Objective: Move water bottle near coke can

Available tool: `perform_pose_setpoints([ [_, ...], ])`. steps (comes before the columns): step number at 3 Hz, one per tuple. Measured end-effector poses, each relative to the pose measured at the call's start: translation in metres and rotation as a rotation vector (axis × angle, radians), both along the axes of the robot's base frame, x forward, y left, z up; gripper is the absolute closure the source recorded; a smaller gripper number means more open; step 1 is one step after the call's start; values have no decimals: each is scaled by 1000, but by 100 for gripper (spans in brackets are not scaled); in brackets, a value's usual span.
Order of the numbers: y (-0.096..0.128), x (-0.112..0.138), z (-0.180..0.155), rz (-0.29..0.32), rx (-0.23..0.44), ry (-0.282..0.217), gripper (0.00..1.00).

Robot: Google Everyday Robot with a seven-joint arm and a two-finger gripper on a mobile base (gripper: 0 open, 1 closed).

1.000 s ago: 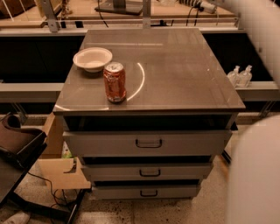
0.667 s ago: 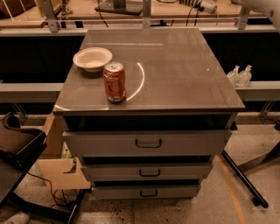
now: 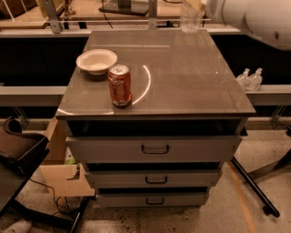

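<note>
The water bottle is held upright in the air above the bench, well apart from the coke can near-left (bowl just behind it). The white arm reaches in from the far right, its hand holding the bottle.

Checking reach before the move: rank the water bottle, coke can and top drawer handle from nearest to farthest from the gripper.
The gripper is at the far right, top of the view.
1. water bottle, held in it.
2. coke can, front left.
3. top drawer handle, lower, at the front.
</note>
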State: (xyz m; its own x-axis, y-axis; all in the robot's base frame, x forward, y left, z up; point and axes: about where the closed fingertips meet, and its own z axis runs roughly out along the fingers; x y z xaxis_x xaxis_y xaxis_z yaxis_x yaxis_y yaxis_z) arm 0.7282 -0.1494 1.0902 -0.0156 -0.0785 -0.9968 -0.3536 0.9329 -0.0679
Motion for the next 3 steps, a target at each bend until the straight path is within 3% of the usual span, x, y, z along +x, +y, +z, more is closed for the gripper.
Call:
perform_pose_setpoints([
  [1,9,-20,-68,3,-15,100,100],
  [2,30,-56,-147,4,-30,154,100],
  [3,32,-56,-146,7,-30,152,100],
])
